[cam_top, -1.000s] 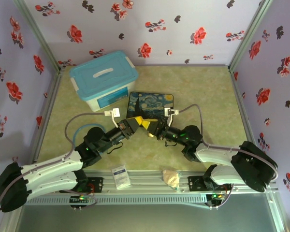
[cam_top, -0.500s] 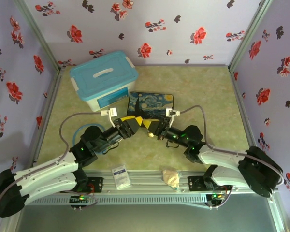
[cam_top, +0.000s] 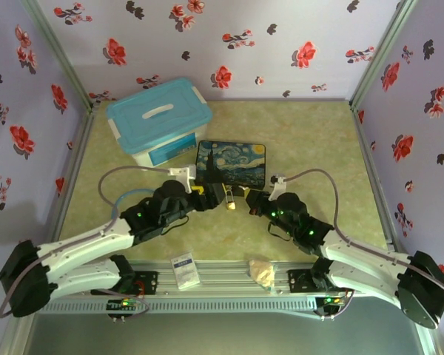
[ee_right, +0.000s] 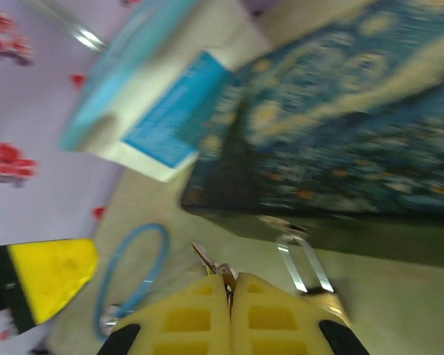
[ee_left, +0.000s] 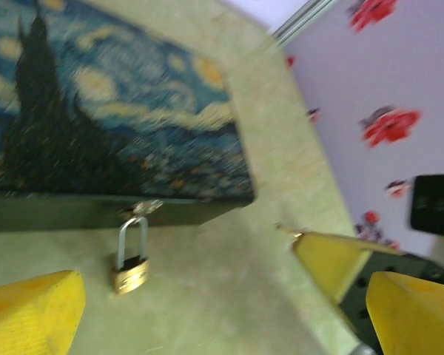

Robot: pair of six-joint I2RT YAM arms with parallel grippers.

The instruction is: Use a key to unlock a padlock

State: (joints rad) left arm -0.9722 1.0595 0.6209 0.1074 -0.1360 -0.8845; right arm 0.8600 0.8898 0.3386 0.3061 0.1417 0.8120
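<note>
The small brass padlock (ee_left: 130, 271) lies on the green table, its silver shackle through the hasp of the painted dark-blue box (ee_left: 111, 133). My left gripper (ee_left: 222, 314) is open, its yellow fingers (ee_left: 31, 310) wide apart on either side of the padlock, touching nothing. My right gripper (ee_right: 229, 282) is shut on the thin dark key (ee_right: 209, 262), whose tip sticks out ahead of the pads. The padlock (ee_right: 322, 297) lies just left of those pads. From above, the padlock (cam_top: 228, 198) sits between the left gripper (cam_top: 205, 195) and the right gripper (cam_top: 246, 202), at the box (cam_top: 231, 164) front.
A blue-lidded plastic bin (cam_top: 159, 122) stands at the back left, close to the box. A blue stethoscope tube (ee_right: 133, 279) loops on the table by the left arm. A white card (cam_top: 183, 270) and a crumpled scrap (cam_top: 263, 272) lie on the front rail.
My left gripper has opened, let go of the padlock and come down. The right gripper, still shut on the key, has pulled away to the right. The padlock is still on the box's hasp.
</note>
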